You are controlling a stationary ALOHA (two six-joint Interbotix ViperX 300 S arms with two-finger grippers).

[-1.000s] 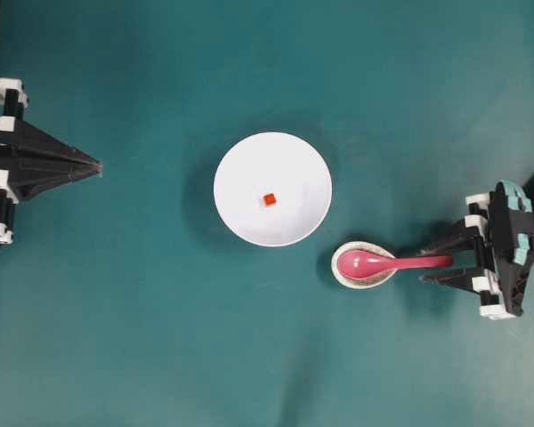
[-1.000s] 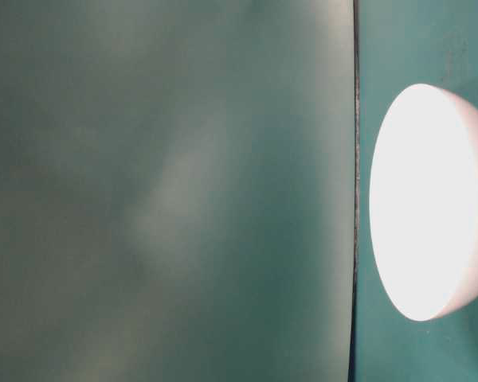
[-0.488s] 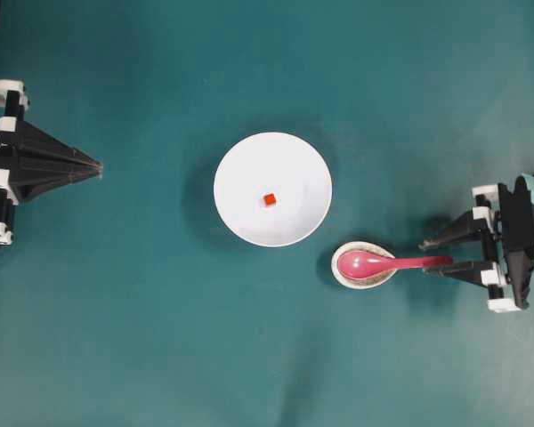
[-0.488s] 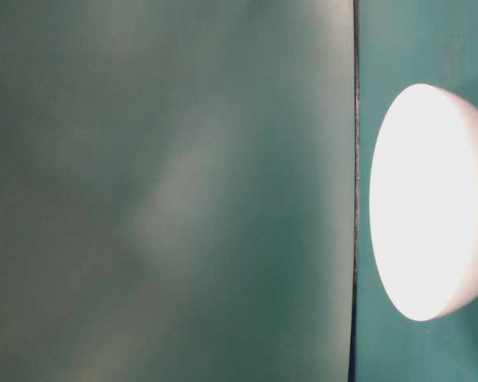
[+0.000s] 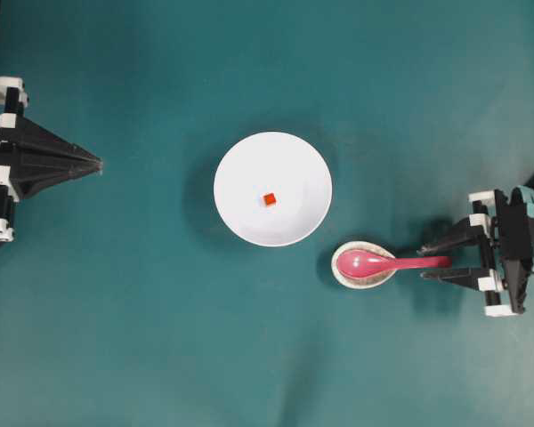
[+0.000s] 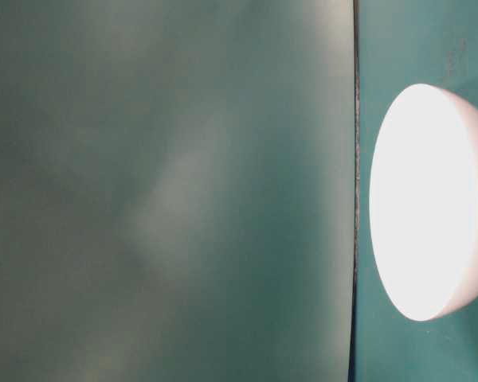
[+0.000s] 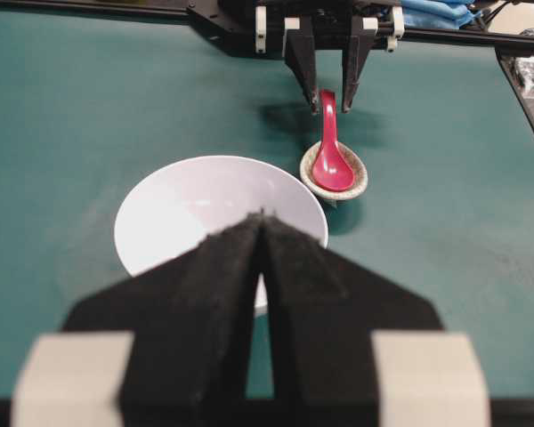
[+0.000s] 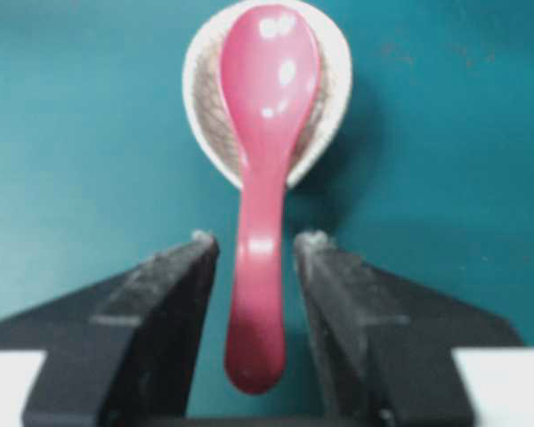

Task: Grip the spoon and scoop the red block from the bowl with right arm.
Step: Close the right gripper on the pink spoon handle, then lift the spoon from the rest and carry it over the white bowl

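The pink spoon point(image 5: 387, 262) rests with its scoop in a small speckled beige dish point(image 5: 363, 266), handle pointing right. It also shows in the right wrist view point(image 8: 265, 160) and the left wrist view point(image 7: 329, 151). My right gripper point(image 5: 424, 262) is open, its jaws on either side of the handle end with gaps on both sides point(image 8: 254, 238). The red block point(image 5: 269, 199) lies in the middle of the white bowl point(image 5: 249, 160). My left gripper point(image 5: 98, 165) is shut and empty at the far left point(image 7: 262, 216); the block is hidden behind it in the left wrist view.
The bowl point(image 6: 430, 199) fills the right of the table-level view, overexposed; a blurred grey-green surface covers the rest. The beige dish point(image 8: 334, 80) sits just below and right of the bowl point(image 7: 160, 213) on the teal mat.
My right gripper drew back to the right, then came forward again around the handle end, with its jaws as far apart as a second ago. Spoon, bowl, block and left arm have not moved.
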